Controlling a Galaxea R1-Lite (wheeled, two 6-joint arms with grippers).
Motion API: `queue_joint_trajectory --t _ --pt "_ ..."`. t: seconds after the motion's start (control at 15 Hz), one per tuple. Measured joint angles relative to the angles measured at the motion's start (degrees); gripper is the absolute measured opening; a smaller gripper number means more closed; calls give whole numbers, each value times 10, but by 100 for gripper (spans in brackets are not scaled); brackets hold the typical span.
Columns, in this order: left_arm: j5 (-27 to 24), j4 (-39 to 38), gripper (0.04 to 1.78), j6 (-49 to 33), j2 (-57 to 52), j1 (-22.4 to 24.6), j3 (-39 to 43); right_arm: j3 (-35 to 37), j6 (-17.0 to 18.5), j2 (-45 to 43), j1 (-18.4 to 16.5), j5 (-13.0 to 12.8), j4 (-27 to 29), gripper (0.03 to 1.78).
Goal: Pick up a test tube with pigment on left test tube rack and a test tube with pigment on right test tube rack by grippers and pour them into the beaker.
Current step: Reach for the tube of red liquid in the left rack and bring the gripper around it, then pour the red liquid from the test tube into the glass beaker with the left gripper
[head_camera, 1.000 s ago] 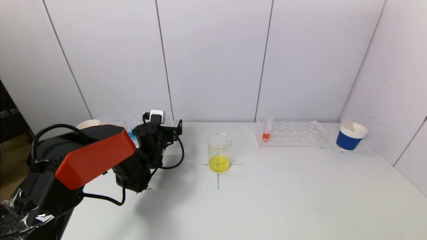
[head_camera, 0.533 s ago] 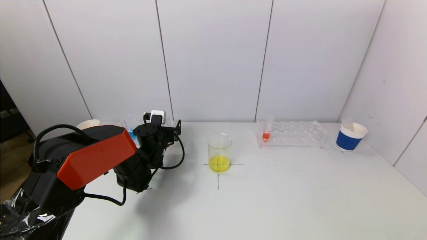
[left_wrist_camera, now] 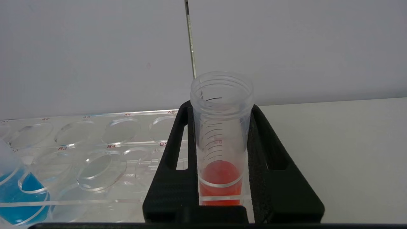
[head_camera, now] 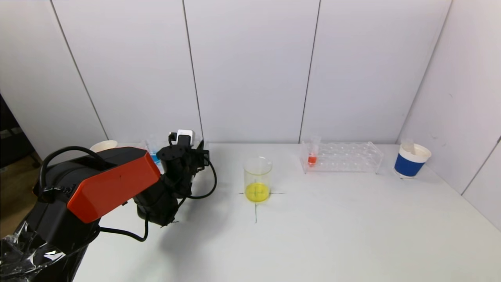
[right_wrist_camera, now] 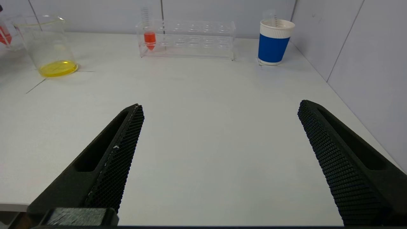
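Standing in the left rack (left_wrist_camera: pixel 95 165), a tube of red paint (left_wrist_camera: pixel 221 149) is squeezed tight by the left gripper (left_wrist_camera: pixel 222 178). A blue tube (left_wrist_camera: pixel 19 194) sits nearby. Farther along the counter (head_camera: pixel 313 219) is the beaker (head_camera: pixel 257 179) with yellow inside. The right gripper (right_wrist_camera: pixel 219 159) hangs wide open, holding nothing.

The head camera looks forward and down across the whole table (head_camera: pixel 313 235) to the back wall. The left wrist camera sits low and very near the left rack (left_wrist_camera: pixel 95 159), facing that wall. The right wrist camera (farther back, by the table's near edge) faces across it, sharing the beaker (right_wrist_camera: pixel 47 44) and right rack (right_wrist_camera: pixel 190 38) with the head view
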Motion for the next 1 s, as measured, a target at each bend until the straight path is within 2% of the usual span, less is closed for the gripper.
queue_joint_trajectory --t 1.0 --pt "0 0 45 0 -11 0 0 0 0 0 0 0 0 176"
